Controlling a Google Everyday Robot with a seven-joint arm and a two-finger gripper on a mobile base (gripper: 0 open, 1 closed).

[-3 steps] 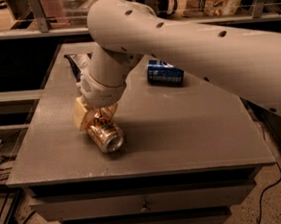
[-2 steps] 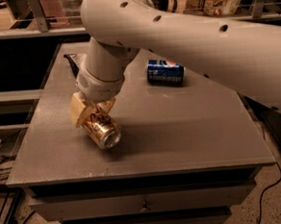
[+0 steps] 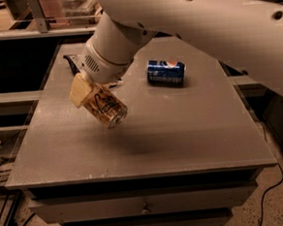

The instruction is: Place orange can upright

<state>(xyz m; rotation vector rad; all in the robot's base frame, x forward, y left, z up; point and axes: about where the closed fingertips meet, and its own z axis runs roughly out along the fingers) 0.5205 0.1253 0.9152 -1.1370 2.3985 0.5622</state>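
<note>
The orange can (image 3: 107, 107) is golden-orange with dark script lettering and a silver end. It is tilted, its end pointing down and to the right, and it hangs above the grey table (image 3: 181, 126). My gripper (image 3: 89, 95) is shut on the can's upper part, with a tan finger pad (image 3: 79, 90) against its left side. The white arm reaches in from the upper right.
A blue Pepsi can (image 3: 165, 72) lies on its side at the back middle of the table. A dark object (image 3: 71, 63) lies at the back left, partly behind the arm. Drawers sit below the table's front edge, and cables lie on the floor.
The gripper has lifted the orange can off the table. The can now hangs tilted in the air, where before it lay on the surface.
</note>
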